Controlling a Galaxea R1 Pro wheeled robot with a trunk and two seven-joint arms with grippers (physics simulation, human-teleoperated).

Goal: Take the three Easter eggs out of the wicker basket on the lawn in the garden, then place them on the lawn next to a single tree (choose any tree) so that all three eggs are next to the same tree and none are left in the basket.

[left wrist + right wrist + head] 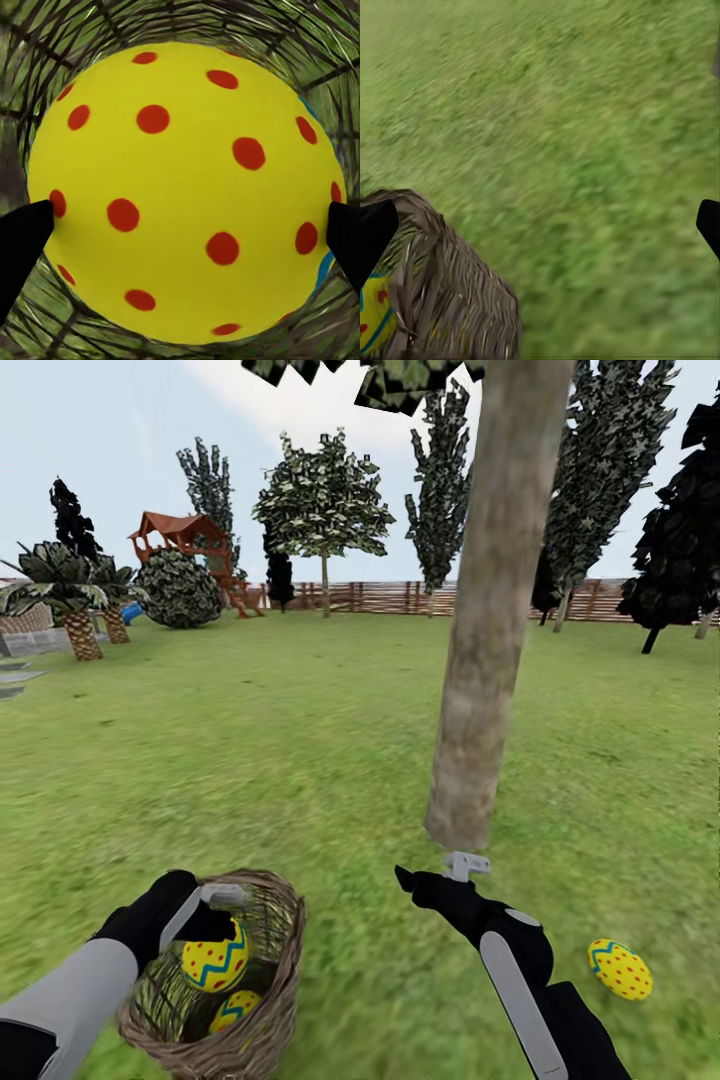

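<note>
My left jaws point(212, 920) are down inside the wicker basket point(285, 960) at the lower left of the head frame. The top egg point(214, 962) sits right under them. In the left wrist view that egg point(184, 191) takes up the centre, with one dark fingertip point(22, 240) at the left edge and the other at the right edge. Both tips look to be touching the shell, so I read this as the left jaws closed on that egg, egg centred between them. A second egg point(235, 1010) lies lower in the basket, partly hidden by the wicker. The third egg point(620, 969) is on the lawn point(300, 760) at the lower right of the head frame, near the foot of the tree point(480, 660) trunk that runs up the middle-right. My right jaws point(445, 870) hang low over the grass, just below the trunk base in the frame and well apart from the third egg. In the right wrist view, fingertips sit at the far left and right edges with bare grass between, so the right jaws are open and hold nothing; the basket rim point(450, 262) shows at the lower left there.
</note>
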